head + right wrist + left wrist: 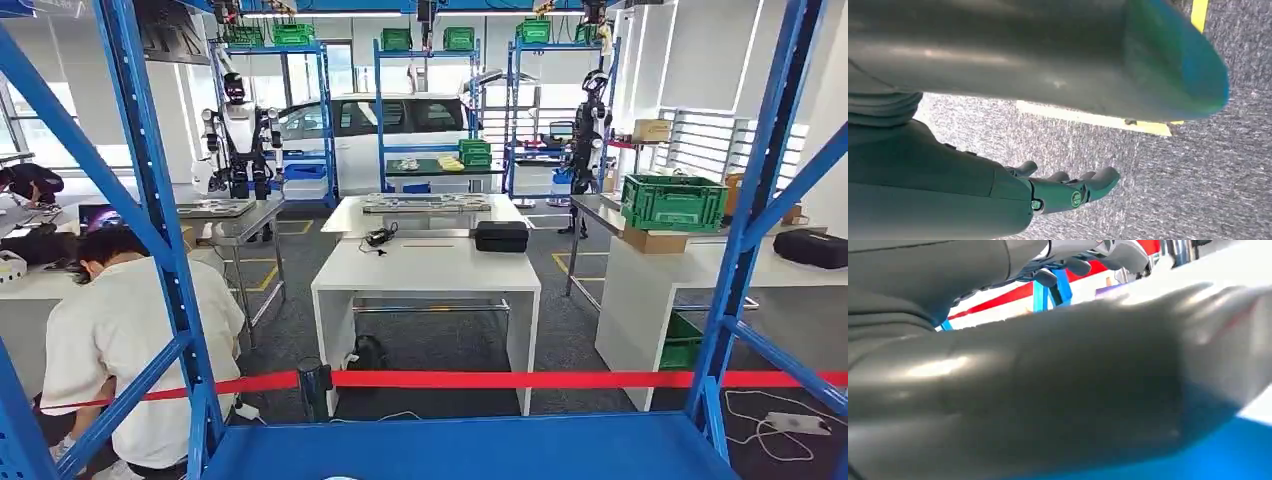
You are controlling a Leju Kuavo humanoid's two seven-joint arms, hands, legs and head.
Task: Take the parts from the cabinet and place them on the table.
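Two robot hands: right [1068,192] hangs empty, fingers loosely apart, over floor [1198,190]; left [1058,390] blurred, can't tell.
Next: lift toward blue shelf [470,447], find parts.

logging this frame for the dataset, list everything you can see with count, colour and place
blue steel rack: one, blue, directly ahead, shelf at the bottom
red barrier tape: one, red, strung behind the rack
white table: one, white, centre beyond the tape
black case: one, black, on that table's far right
green plastic crate: one, green, on the right bench
person in white shirt: one, bent over at left
white car: one, white, background
left hand: grey, close over blue surface
right hand: grey, fingers apart, above grey carpet
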